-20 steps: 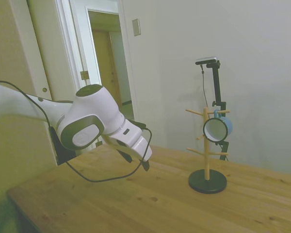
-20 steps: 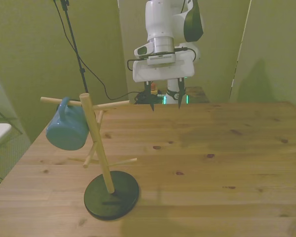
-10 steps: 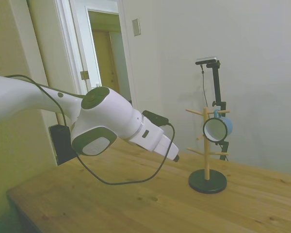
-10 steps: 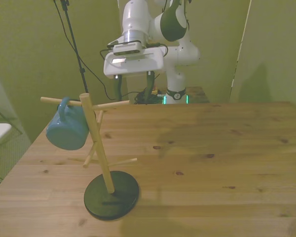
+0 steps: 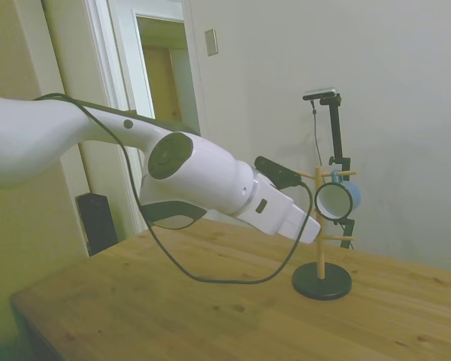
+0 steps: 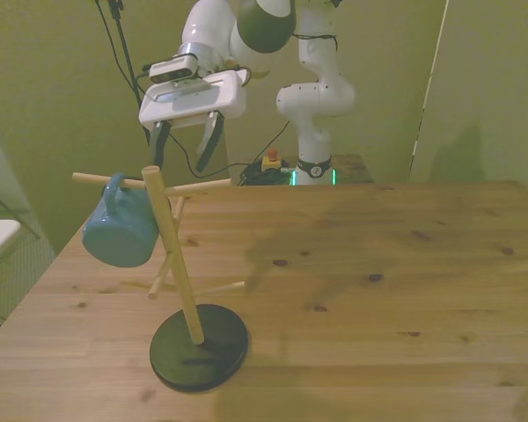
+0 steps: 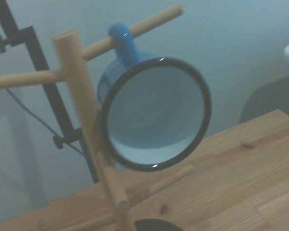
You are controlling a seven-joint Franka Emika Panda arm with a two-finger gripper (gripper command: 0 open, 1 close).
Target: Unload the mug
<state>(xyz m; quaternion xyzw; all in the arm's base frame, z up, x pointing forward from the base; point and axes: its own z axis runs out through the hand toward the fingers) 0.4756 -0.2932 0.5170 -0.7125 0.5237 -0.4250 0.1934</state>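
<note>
The broad pale-wood plank worktop (image 6: 378,290) carries a wooden mug tree (image 6: 178,272), a slim upright post with angled pegs on a round black base. Above and behind the tree in the front view, the white arm holds its two-finger pincer (image 6: 184,148) in the air; its dark fingers stand well apart, open wide, with nothing between them. The small light-blue enamel-style mug (image 6: 120,230) hangs by its handle from an upper peg on the front view's left of the post, clear of the worktop. In the wrist view the mug (image 7: 154,113) shows its white inside and thin dark rim, mouth toward the camera.

The mug looks stiff and light, with a smooth glazed skin that may slip under hard fingers. A hold across the rim and wall seems safest; the handle must slide off along the peg, not be pulled straight down. No brand, label or writing is readable anywhere.
</note>
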